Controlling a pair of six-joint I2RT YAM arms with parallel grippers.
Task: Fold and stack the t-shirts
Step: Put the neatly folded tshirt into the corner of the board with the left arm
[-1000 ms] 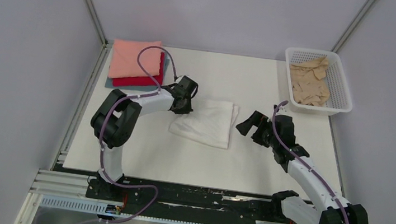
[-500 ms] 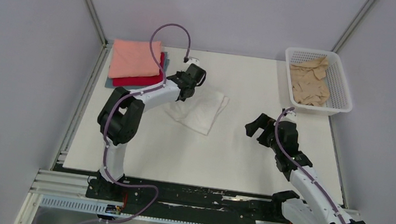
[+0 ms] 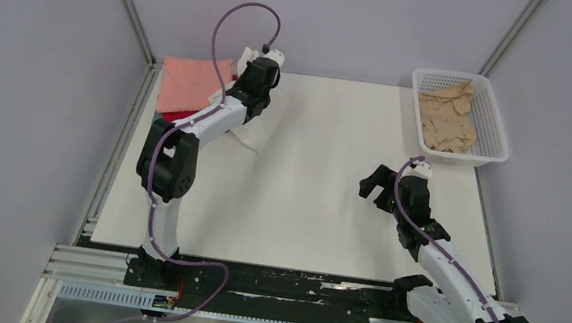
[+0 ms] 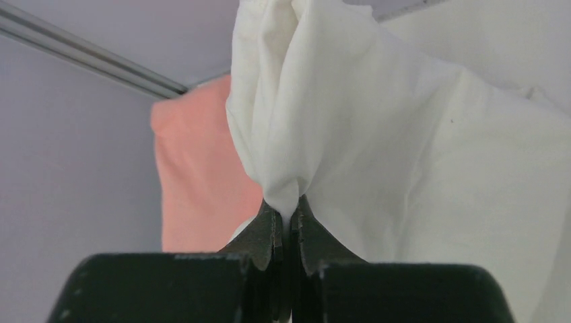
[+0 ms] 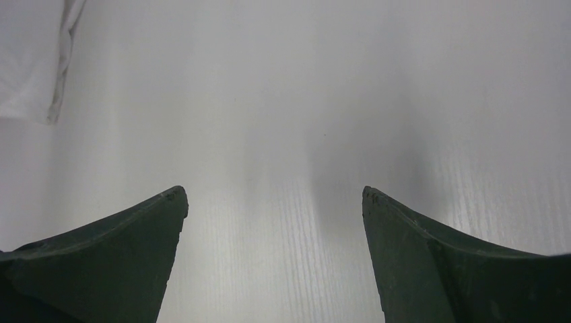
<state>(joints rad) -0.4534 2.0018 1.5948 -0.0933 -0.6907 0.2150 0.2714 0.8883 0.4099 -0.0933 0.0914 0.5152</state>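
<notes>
The left gripper (image 4: 291, 210) pinches a bunched fold of the white t-shirt (image 4: 377, 134), which spreads ahead of its fingertips; the salmon-pink shirt (image 4: 195, 175) lies beyond, to their left. The right gripper (image 5: 275, 202) gapes wide, holding nothing

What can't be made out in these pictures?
- Top view: the left arm covers most of the white t-shirt and part of the stack.
- Left wrist view: the white t-shirt blocks all but the salmon-pink shirt.
- Right wrist view: the frame's edge cuts off the white t-shirt.
</notes>
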